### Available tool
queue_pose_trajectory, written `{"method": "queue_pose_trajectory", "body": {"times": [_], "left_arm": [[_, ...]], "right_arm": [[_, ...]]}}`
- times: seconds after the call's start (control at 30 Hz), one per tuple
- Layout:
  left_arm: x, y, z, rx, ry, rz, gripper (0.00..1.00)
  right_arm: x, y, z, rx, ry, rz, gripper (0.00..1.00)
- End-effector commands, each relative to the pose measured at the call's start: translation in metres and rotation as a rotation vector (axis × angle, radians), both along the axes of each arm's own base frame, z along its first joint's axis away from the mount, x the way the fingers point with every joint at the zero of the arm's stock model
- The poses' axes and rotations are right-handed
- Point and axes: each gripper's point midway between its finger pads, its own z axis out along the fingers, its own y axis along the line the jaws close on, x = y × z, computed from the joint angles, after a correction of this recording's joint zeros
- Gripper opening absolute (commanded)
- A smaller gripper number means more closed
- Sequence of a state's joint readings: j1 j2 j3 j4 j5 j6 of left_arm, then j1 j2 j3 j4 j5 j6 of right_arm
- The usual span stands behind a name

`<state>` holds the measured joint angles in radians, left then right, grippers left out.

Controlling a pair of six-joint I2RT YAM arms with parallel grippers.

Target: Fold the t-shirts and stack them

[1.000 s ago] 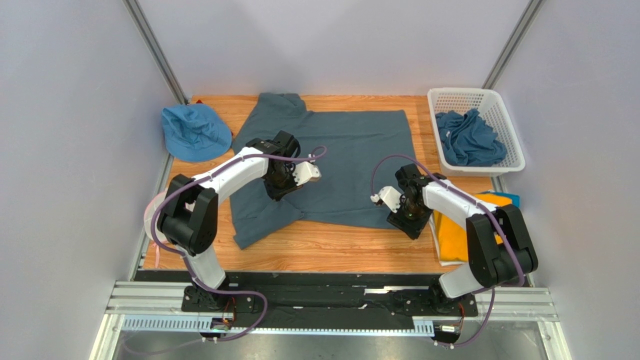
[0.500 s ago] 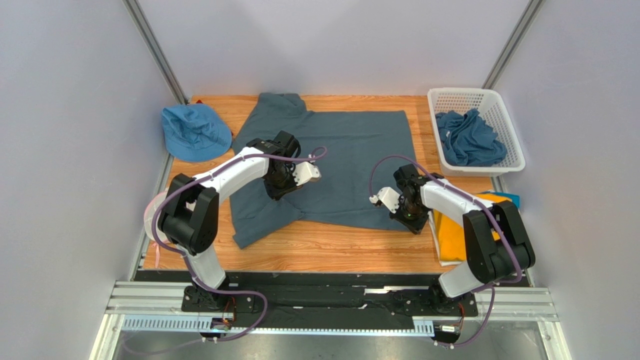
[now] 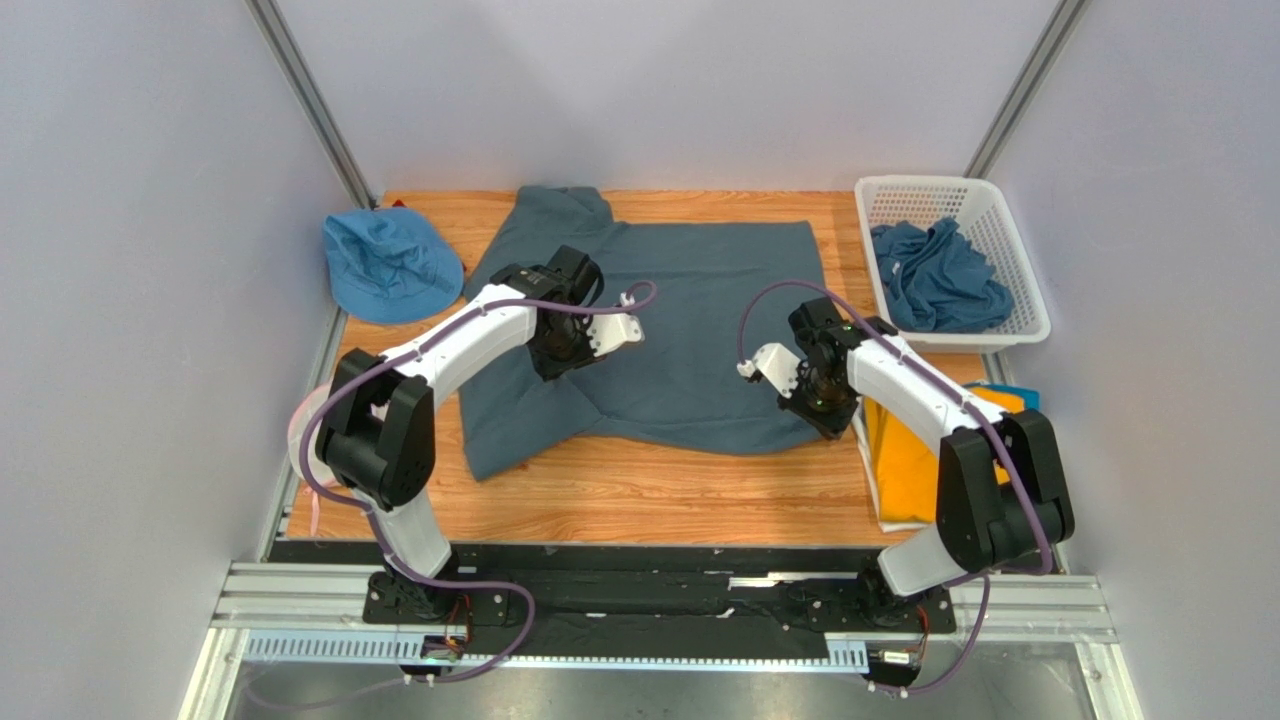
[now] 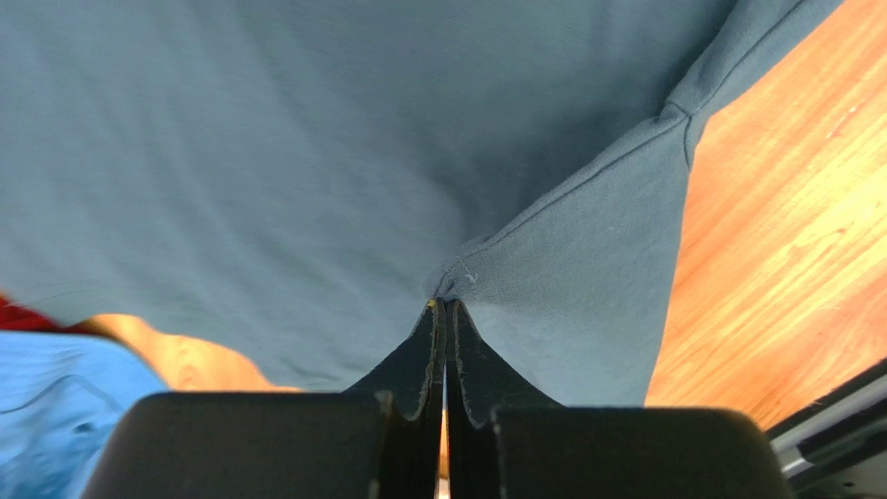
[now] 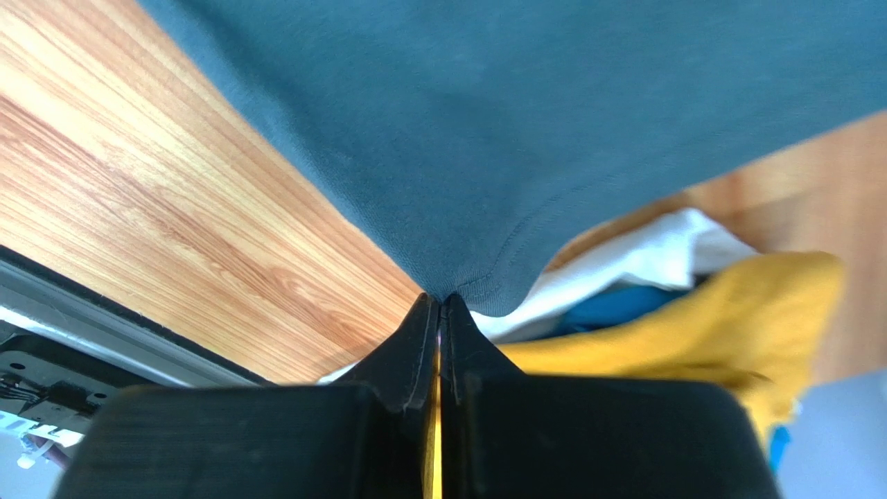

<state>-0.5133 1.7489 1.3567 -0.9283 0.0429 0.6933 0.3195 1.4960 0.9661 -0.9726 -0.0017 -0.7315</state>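
A dark slate-blue t-shirt (image 3: 691,315) lies spread across the wooden table. My left gripper (image 3: 559,357) is shut on its cloth where the near left sleeve (image 4: 593,281) joins the body, the seam pinched at the fingertips (image 4: 446,304). My right gripper (image 3: 824,413) is shut on the shirt's near right hem corner (image 5: 489,291). A pile of folded t-shirts lies at the right edge, with mustard-yellow (image 3: 909,473) on top, white (image 5: 666,244) and bright blue (image 5: 614,309) beneath it. More slate-blue t-shirts (image 3: 935,278) are bunched in the basket.
The white plastic basket (image 3: 1022,300) stands at the back right. A bright blue floppy hat (image 3: 388,263) lies at the back left. Grey walls close in both sides, and a black rail (image 3: 661,558) runs along the near table edge.
The right gripper has shut on the hem corner. Both grippers have moved toward the back, dragging the shirt's near edge with them and baring more wood in front.
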Motion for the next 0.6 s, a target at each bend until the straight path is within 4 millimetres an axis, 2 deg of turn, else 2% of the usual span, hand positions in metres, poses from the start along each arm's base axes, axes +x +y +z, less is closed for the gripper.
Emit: {"method": "queue_pose_trajectory", "body": {"times": [0.0, 0.17, 0.33, 0.57], "left_arm": [[0.022, -0.004, 0.029, 0.000, -0.096, -0.031, 0.00], [0.035, -0.005, 0.042, 0.016, -0.142, -0.050, 0.00], [0.048, -0.006, 0.052, 0.035, -0.178, -0.062, 0.00], [0.066, -0.005, 0.055, 0.069, -0.228, -0.076, 0.00]], "right_arm": [[0.016, -0.004, 0.029, -0.033, -0.061, 0.016, 0.00], [0.032, -0.004, 0.039, -0.053, -0.089, 0.027, 0.00], [0.051, -0.004, 0.040, -0.072, -0.089, 0.029, 0.00], [0.084, -0.003, 0.044, -0.080, -0.106, 0.021, 0.00]]}}
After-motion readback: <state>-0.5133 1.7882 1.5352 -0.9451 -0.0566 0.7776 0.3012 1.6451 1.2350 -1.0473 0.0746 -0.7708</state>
